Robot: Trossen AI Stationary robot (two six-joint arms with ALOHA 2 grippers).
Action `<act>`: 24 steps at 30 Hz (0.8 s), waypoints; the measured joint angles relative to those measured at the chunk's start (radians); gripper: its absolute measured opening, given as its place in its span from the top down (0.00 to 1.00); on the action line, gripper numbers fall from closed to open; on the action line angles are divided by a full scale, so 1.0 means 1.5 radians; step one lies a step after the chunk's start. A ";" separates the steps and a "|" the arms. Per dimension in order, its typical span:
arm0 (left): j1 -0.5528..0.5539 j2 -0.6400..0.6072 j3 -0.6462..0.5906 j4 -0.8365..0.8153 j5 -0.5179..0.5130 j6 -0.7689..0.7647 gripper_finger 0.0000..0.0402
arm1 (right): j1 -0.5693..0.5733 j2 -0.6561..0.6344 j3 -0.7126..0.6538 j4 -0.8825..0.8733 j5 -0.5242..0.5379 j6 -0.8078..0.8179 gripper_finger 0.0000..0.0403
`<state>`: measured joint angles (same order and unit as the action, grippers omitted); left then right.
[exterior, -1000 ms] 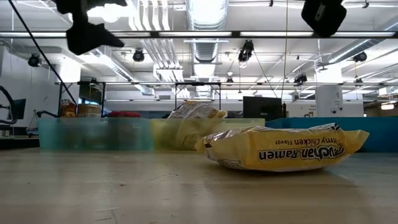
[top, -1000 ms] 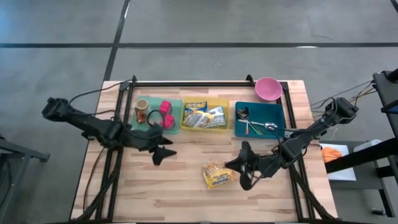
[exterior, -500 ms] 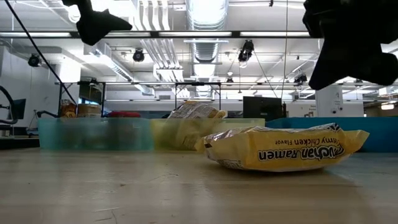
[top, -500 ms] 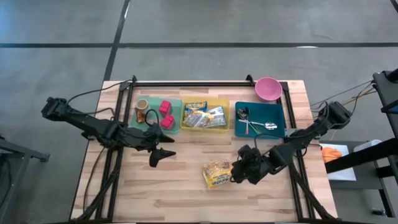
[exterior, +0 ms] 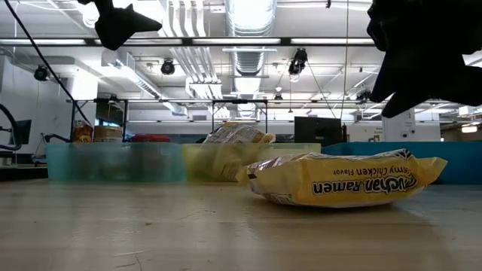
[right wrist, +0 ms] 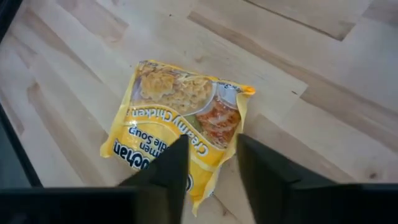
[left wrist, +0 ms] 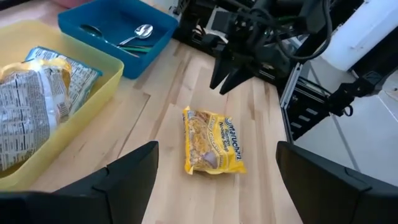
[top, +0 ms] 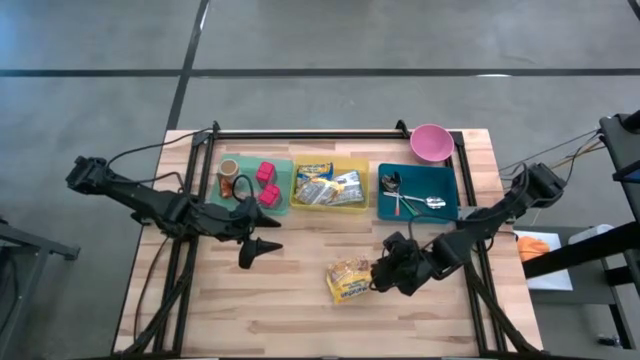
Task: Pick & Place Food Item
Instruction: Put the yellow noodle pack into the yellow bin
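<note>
Dropping and rolling since a second ago, your right gripper is now hanging just beside the ramen packet, fingers slightly apart around nothing. You are seeing the packet lying flat on the counter, near the yellow bin. Your left gripper is waiting farther off, fingers wide apart

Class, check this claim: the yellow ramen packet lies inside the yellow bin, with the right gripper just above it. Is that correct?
Not quite. The ramen packet lies on the bare wooden table, in front of the yellow bin, not inside it; the high view shows this. The right gripper is indeed just above the packet.
</note>
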<state>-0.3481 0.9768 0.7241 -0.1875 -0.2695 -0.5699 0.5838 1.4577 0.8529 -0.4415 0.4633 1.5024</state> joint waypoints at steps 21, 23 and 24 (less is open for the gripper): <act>0.001 0.000 0.007 0.002 0.000 0.021 0.17 | 0.024 0.149 -0.002 0.187 -0.023 0.036 0.34; 0.001 0.000 0.006 0.001 0.000 0.021 0.17 | 0.033 0.152 -0.002 0.175 -0.023 0.040 0.34; 0.001 0.000 0.006 0.000 0.000 0.019 0.17 | 0.038 0.152 -0.002 0.168 -0.022 0.044 0.34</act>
<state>-0.3473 0.9768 0.7334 -0.1875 -0.2691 -0.5417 0.6410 1.6861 0.8503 -0.1890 0.4304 1.5682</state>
